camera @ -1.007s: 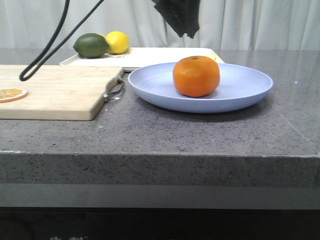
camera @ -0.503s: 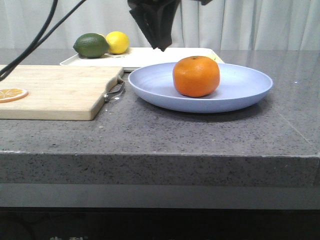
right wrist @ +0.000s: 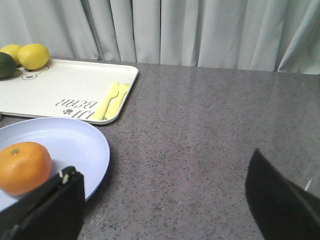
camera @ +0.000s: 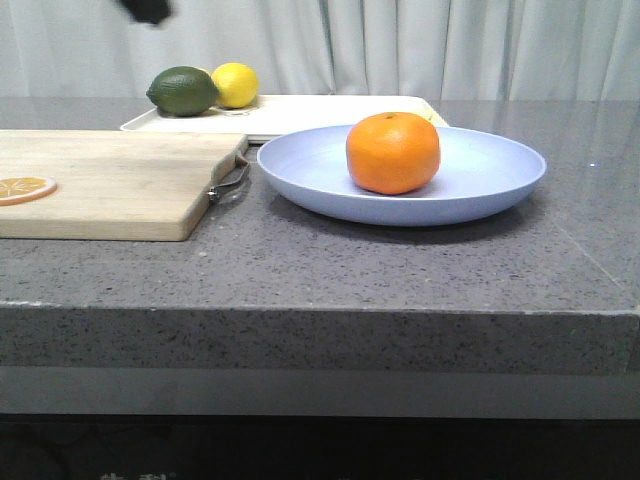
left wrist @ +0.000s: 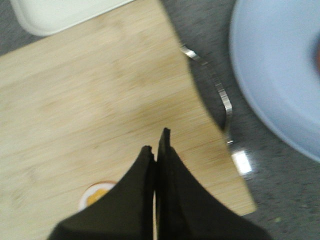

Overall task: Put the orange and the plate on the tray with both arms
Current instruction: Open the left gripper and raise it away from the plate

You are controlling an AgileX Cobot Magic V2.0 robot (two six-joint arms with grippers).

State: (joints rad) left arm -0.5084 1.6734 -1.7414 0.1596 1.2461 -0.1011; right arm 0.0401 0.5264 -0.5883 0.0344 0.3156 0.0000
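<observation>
The orange [camera: 392, 152] sits on the lavender-blue plate [camera: 490, 178] on the grey counter. The cream-white tray [camera: 310, 112] lies just behind the plate. My left gripper [left wrist: 156, 142] is shut and empty, hovering over the wooden cutting board [left wrist: 90, 100]; in the front view it is only a dark blur [camera: 148, 10] at the top left. My right gripper [right wrist: 162, 185] is open and empty, high over the bare counter to the right of the plate [right wrist: 75, 142] and orange [right wrist: 24, 167]. The tray [right wrist: 55, 87] shows behind them.
A green lime [camera: 182, 90] and a yellow lemon [camera: 235, 84] rest on the tray's far left end. Yellow cutlery [right wrist: 114, 100] lies at its right end. The cutting board [camera: 110, 180] holds a dried orange slice [camera: 22, 187]; its metal handle [left wrist: 220, 92] faces the plate.
My left gripper has swung from above the plate up and to the left, over the cutting board, almost leaving the front view. Orange and plate have not moved.
</observation>
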